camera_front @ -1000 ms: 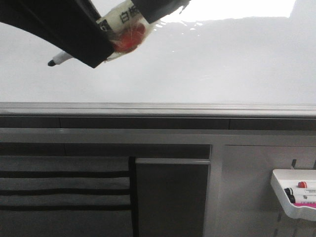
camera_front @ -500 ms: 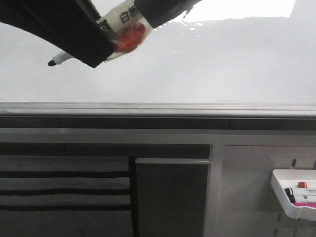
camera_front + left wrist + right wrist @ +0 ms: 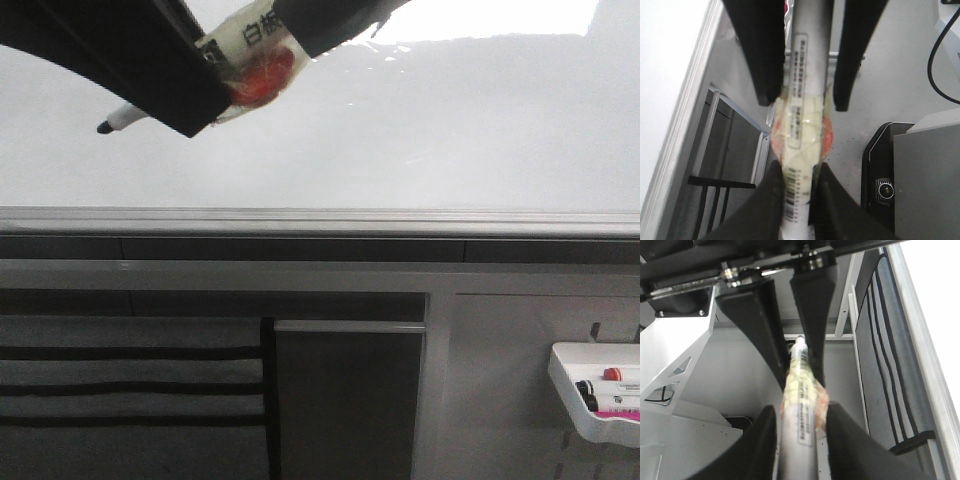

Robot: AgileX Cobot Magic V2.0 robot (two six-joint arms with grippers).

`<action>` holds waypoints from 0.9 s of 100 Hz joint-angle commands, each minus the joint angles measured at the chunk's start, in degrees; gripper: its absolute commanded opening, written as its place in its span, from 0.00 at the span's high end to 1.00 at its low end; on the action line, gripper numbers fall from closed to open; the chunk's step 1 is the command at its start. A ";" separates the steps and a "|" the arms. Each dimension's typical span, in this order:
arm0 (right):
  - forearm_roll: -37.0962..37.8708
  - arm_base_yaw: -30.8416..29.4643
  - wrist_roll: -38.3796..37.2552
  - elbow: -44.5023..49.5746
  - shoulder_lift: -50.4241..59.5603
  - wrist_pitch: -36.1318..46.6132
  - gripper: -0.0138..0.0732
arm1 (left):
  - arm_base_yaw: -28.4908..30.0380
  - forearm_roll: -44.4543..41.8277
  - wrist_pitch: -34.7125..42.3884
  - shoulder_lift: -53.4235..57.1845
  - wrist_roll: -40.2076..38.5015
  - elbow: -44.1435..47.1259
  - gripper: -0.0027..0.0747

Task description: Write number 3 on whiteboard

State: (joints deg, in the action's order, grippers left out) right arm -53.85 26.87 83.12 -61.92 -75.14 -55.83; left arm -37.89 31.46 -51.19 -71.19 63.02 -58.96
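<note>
Glossy whiteboard (image 3: 420, 130) behind both hands' taped marker (image 3: 245, 60)

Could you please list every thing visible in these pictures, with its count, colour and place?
whiteboard: one, glossy white, upper part of the front view
edge rail: one, grey, under the whiteboard
marker: one, white, black tip, in front of the whiteboard
tray: one, white, lower right
tray markers: at least two, in the tray
left gripper: black, shut on the marker
right gripper: black, shut on the marker
</note>
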 commanded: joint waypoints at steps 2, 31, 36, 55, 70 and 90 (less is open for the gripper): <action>-3.05 0.11 0.12 -1.91 1.12 0.01 0.73 | -0.47 2.64 2.11 1.59 0.08 -2.09 0.99; -3.05 0.11 0.12 -1.91 1.12 -0.10 0.84 | -0.47 2.64 2.11 1.59 0.08 -2.09 0.97; -3.05 0.11 0.12 -1.91 1.12 0.01 0.84 | -0.47 2.64 2.11 1.59 0.08 -2.09 0.91; -1.61 0.11 0.00 -1.91 2.86 2.08 0.84 | 0.81 2.64 3.58 2.14 -0.83 -2.09 0.50; 3.80 0.01 -5.78 -1.91 7.81 7.73 0.84 | 4.42 2.64 3.81 5.58 -4.56 -2.09 0.46; 20.18 -0.59 -25.20 -0.90 15.30 10.48 0.84 | 11.90 2.64 6.00 13.76 -9.37 1.24 0.46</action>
State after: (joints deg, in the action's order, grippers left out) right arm -38.36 26.87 66.35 -61.92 -63.56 -48.07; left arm -28.55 31.69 -48.71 -61.73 56.17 -58.02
